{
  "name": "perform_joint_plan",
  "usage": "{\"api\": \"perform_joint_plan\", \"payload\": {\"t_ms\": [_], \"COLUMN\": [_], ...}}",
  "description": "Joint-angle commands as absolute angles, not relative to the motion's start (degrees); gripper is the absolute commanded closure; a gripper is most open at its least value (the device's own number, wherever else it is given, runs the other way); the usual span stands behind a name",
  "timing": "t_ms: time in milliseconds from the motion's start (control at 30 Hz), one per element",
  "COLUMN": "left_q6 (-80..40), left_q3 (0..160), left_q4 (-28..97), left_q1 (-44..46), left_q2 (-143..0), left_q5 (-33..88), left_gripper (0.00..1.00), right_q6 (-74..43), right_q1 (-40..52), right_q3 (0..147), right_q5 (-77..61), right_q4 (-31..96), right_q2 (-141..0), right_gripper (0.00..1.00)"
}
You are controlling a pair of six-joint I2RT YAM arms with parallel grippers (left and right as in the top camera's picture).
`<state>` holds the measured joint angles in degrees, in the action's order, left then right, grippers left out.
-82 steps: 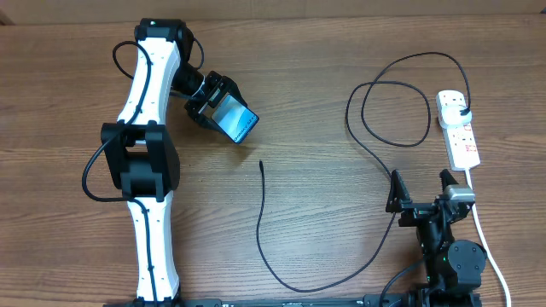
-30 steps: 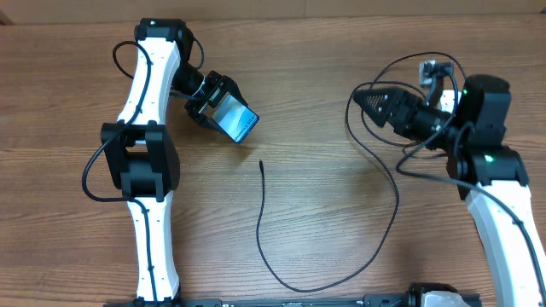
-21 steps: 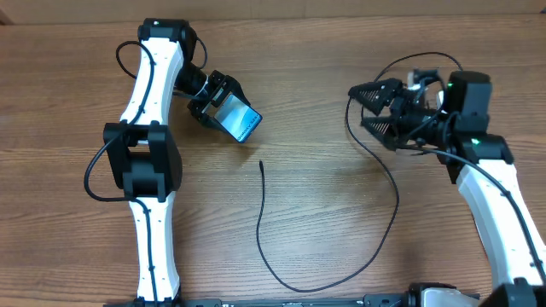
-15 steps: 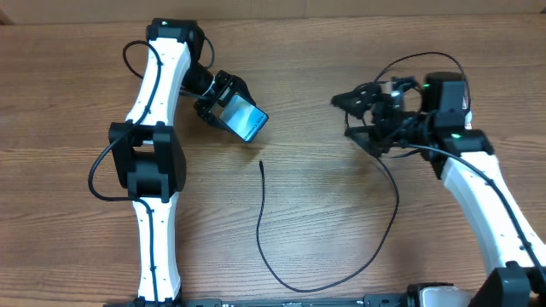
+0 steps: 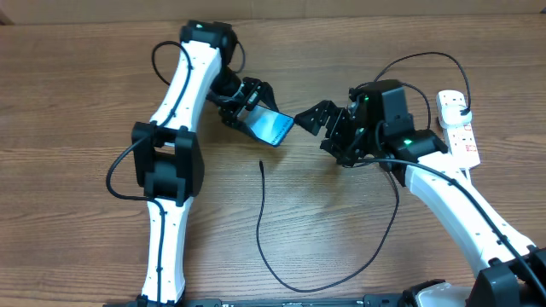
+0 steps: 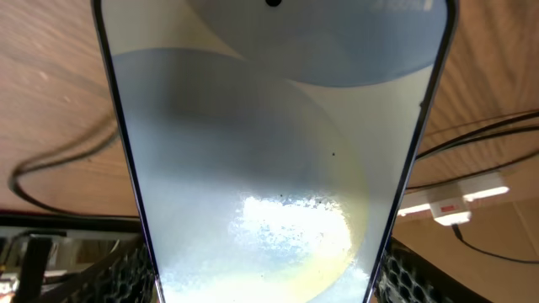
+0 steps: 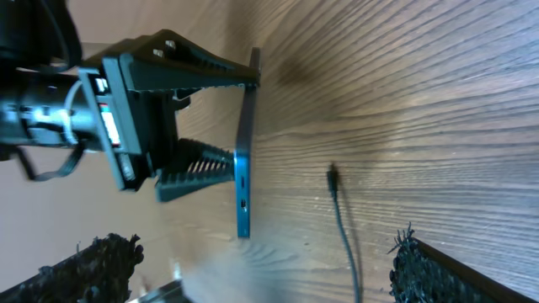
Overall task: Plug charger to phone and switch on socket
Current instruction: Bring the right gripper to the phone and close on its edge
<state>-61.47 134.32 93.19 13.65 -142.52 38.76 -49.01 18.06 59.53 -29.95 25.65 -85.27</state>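
A: The left end effector [image 5: 250, 107] grips the phone [image 5: 275, 128], tilted, mid-bench. The right end effector [image 5: 322, 136] gapes wide and empty just right of it.
B: It should move to the phone and grip its free end.
A: Count?
B: One phone, one cable, one power strip [image 5: 461, 136] far right.

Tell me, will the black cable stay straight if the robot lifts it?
Probably not. The charger cable lies in loose curves on the table, so it likely droops when lifted. It looks thin, so probably light, and a push would likely just bend it.
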Motion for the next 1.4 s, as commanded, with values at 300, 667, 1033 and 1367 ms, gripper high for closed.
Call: {"api": "perform_joint_plan", "payload": {"t_ms": [300, 667, 1033, 1367], "left_q6": [-68.97, -70.96, -70.96, -71.18], "left_q3": [136.03, 136.03, 136.03, 136.03], "left_q4": [90.11, 88.14, 88.18, 87.33], "left_q1": [20.71, 22.96, 23.70, 24.84], "left_q2": [-142.71, -142.71, -142.71, -142.71], "left_q5": [45.10, 49.17, 52.60, 53.74], "left_gripper": [0.96, 0.96, 0.96, 0.96], "right_q6": [-47.99, -47.97, -47.97, -48.12], "right_q1": [20.29, 20.29, 20.29, 20.32], "right_q3": [60.05, 60.05, 60.05, 60.05], "right_q5": [-21.91, -21.85, -19.92, -18.09], "right_q4": [26.72, 28.40, 29.23, 30.15], "right_q2": [-85.32, -85.32, -85.32, -85.32], "right_gripper": [0.00, 0.02, 0.19, 0.40]}}
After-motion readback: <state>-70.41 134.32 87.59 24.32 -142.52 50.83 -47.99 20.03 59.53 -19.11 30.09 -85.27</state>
